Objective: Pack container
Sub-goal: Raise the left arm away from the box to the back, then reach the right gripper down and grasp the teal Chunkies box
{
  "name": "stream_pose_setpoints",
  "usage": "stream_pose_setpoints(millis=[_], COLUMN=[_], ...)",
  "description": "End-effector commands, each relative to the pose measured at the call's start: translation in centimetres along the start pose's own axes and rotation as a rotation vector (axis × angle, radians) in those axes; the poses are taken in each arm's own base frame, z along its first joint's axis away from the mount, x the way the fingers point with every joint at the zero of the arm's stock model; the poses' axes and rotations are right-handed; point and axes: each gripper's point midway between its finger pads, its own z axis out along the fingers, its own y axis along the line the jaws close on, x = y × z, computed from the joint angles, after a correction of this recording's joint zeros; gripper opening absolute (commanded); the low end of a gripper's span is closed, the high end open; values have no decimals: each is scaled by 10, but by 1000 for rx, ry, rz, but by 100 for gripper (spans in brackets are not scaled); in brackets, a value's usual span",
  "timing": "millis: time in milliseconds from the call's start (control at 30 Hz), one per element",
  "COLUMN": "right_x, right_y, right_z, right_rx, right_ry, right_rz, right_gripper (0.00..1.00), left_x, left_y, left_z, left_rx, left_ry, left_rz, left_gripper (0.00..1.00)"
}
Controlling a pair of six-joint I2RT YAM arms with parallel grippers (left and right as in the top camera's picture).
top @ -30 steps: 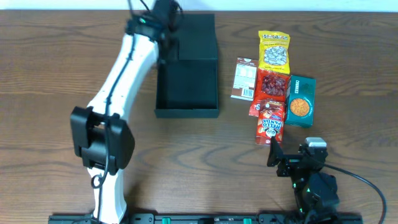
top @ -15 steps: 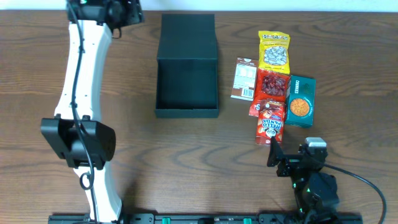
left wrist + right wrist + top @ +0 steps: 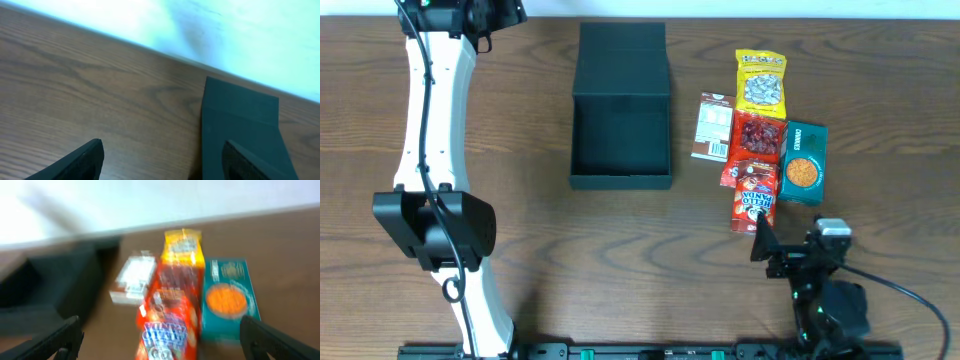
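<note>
The container [image 3: 620, 110] lies open on the tabletop [image 3: 570, 260], far centre, with its lid flap folded back. Five snack packs are grouped just to its right, touching or overlapping. The red box [image 3: 753, 195] nearest the robot reads "Hello Panda". The print on the yellow bag [image 3: 761, 82], dark red bag [image 3: 757, 135], brown-and-white packet [image 3: 711, 127] and teal box [image 3: 803, 163] is too small to read. The right hand [image 3: 162, 335] is released, jaws wide apart, just short of the red box. The left hand [image 3: 165, 160] is released, jaws apart, well left of the container at the far edge.
</note>
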Motion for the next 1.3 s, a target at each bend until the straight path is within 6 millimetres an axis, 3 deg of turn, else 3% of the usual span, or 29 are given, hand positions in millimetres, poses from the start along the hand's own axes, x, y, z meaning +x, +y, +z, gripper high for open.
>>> stream_pose_setpoints(millis=[0, 67, 267, 333, 400, 500, 667, 867, 1033, 1267], right_x=[-29, -56, -77, -93, -112, -121, -130, -141, -153, -136], right_y=[9, 14, 15, 14, -1, -22, -28, -30, -31, -39], right_z=[-2, -7, -13, -19, -28, -34, -32, -9, 38, 101], right_rx=[-43, -73, -78, -88, -33, 83, 135, 181, 219, 225], right_ry=[-119, -232, -319, -388, -483, -550, -570, -476, -315, -52], right_rz=[63, 78, 109, 179, 300, 321, 256, 204, 133, 113], right_gripper=[99, 99, 99, 99, 99, 99, 99, 99, 99, 99], left_x=[0, 1, -1, -3, -7, -12, -12, -14, -11, -3], left_y=[0, 0, 0, -1, -2, -3, -4, -4, -2, 2], left_z=[-1, -1, -1, -1, -1, -2, -2, -2, -2, -1], left_rx=[1, 0, 2, 4, 9, 15, 16, 17, 7, -7], left_ry=[6, 8, -1, -8, -24, -43, -45, -51, -42, -9], left_rz=[-11, -11, -12, -12, -13, -13, -13, -13, -13, 1], left_gripper=[76, 77, 80, 80, 80, 80, 80, 80, 80, 80])
